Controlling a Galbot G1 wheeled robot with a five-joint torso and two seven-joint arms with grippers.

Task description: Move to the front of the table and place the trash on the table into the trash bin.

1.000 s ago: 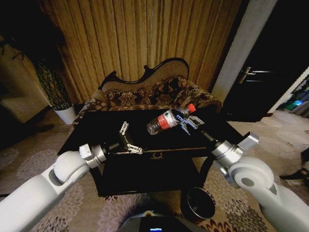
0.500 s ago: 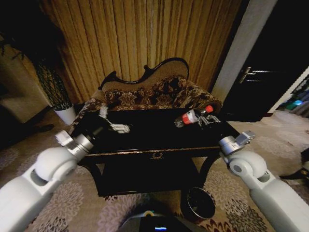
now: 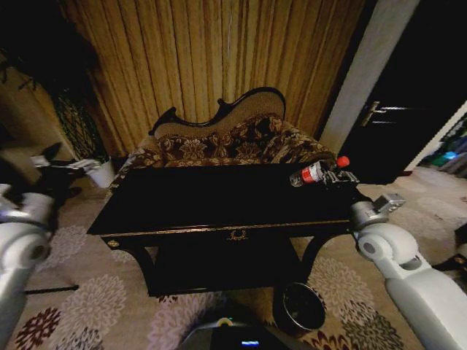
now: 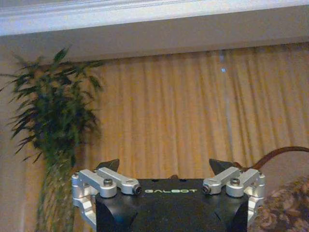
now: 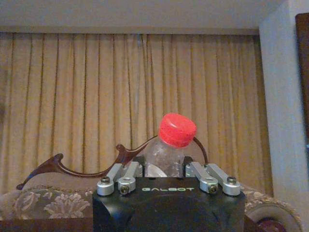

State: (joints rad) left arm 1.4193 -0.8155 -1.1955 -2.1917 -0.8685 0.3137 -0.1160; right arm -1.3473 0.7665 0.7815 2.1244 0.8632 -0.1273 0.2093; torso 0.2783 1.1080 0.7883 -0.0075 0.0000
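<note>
The clear plastic bottle (image 3: pixel 312 173) with its red label and red cap lies tilted in the air over the right end of the glossy black table (image 3: pixel 211 197). My right gripper (image 3: pixel 334 176) is shut on it. In the right wrist view the bottle (image 5: pixel 171 145) stands between that gripper's (image 5: pixel 164 168) fingers, with the cap above them. My left gripper (image 3: pixel 64 162) hangs off the table's left end, near the plant. Its fingers (image 4: pixel 110 166) are spread wide with nothing between them. The trash bin (image 3: pixel 303 306) stands on the carpet below the table's front right corner.
A floral sofa (image 3: pixel 233 142) with a curved back stands close behind the table, in front of golden curtains. At the left are a white plant pot (image 3: pixel 102 173) and its tall plant. A dark door (image 3: pixel 394 117) is at the right. Patterned carpet lies around the table.
My right gripper has carried the bottle from the table's middle to its right end. My left arm has swung left, off the table, towards the plant.
</note>
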